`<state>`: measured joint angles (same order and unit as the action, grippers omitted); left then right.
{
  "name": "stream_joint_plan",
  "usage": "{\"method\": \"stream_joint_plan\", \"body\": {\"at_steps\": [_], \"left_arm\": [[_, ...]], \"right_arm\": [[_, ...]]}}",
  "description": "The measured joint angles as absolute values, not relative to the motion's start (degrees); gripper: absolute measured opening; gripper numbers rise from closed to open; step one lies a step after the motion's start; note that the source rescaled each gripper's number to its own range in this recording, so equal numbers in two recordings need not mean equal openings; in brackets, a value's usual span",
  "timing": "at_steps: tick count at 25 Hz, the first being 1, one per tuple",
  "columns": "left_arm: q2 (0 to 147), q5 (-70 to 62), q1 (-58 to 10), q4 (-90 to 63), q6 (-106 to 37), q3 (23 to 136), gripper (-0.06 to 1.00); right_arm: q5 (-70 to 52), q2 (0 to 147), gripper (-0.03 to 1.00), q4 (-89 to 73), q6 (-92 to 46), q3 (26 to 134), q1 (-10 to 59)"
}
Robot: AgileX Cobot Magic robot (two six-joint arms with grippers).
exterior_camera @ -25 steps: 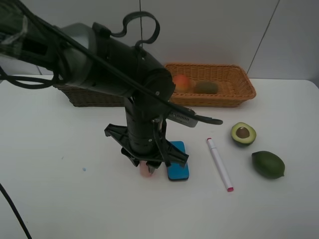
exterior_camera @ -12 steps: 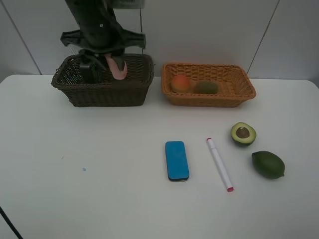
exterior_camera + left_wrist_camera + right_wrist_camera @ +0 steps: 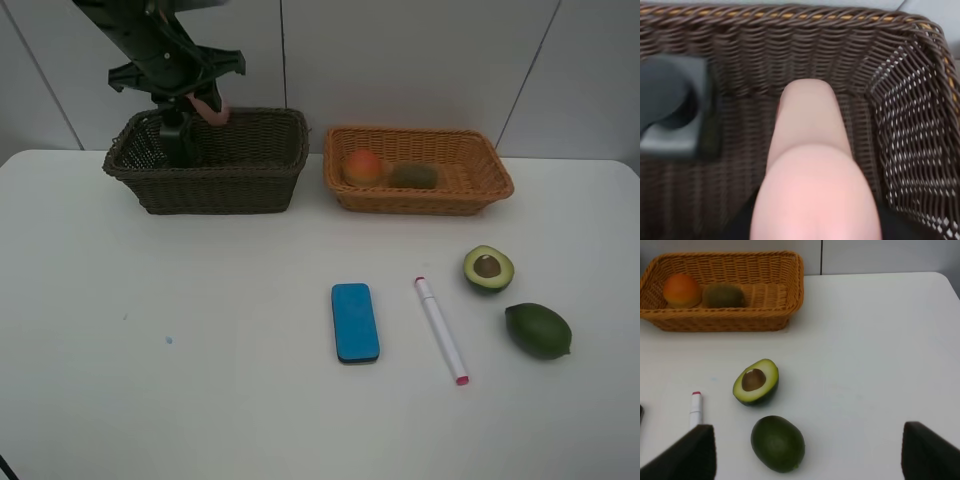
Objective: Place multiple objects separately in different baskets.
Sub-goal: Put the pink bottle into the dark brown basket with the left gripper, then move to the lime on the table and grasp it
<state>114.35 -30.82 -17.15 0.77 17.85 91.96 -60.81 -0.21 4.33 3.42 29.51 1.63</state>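
My left gripper [image 3: 203, 103] is shut on the small pink bottle [image 3: 210, 110] and holds it above the back left part of the dark brown basket [image 3: 250, 185]. In the left wrist view the pink bottle [image 3: 810, 165] hangs over the basket's inside [image 3: 900, 125], beside the dark green pump bottle [image 3: 670, 107], which stands in the basket [image 3: 180, 145]. The blue eraser [image 3: 355, 322], white-pink marker [image 3: 441, 330], halved avocado [image 3: 488, 268] and whole avocado [image 3: 538, 330] lie on the table. The orange-red fruit [image 3: 363, 166] and kiwi [image 3: 413, 176] lie in the tan basket [image 3: 480, 195]. My right gripper [image 3: 810, 460] is open in front of the avocados.
The white table [image 3: 150, 330] meets a white wall behind both baskets. In the right wrist view the halved avocado [image 3: 756, 381], whole avocado [image 3: 777, 442] and marker tip [image 3: 696, 407] lie in front of the tan basket [image 3: 790, 300].
My left gripper has carried the pink bottle from the table beside the eraser up over the dark basket, then a little left and back. Nothing else moved.
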Motion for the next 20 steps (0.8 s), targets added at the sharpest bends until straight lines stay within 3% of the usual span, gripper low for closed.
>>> {"method": "stream_joint_plan", "body": {"at_steps": [2,3,6,8,11,15,20], "left_arm": [[116.4,-29.0,-17.2,0.6,17.3,92.0,0.03],[117.2,-28.2,-17.2,0.6,17.0,92.0,0.13],[118.6,-26.9,-17.2,0.6,16.2,92.0,0.68],[118.8,-26.8,-17.2,0.5,16.2,92.0,0.86],[118.9,-26.7,-17.2,0.5,16.2,92.0,0.93],[118.0,-32.4,-17.2,0.5,16.1,92.6,0.94],[115.9,-57.8,-17.2,-1.0,15.6,100.8,0.94]], "right_arm": [[-60.8,-0.2,0.92,4.3,3.4,29.5,1.6],[-60.8,-0.2,0.92,4.3,3.4,29.5,1.6],[-60.8,-0.2,0.92,4.3,3.4,29.5,1.6],[-60.8,-0.2,0.92,4.3,3.4,29.5,1.6],[-60.8,-0.2,0.92,4.3,3.4,29.5,1.6],[-60.8,-0.2,0.92,4.3,3.4,29.5,1.6],[-60.8,-0.2,0.92,4.3,3.4,29.5,1.6]]}}
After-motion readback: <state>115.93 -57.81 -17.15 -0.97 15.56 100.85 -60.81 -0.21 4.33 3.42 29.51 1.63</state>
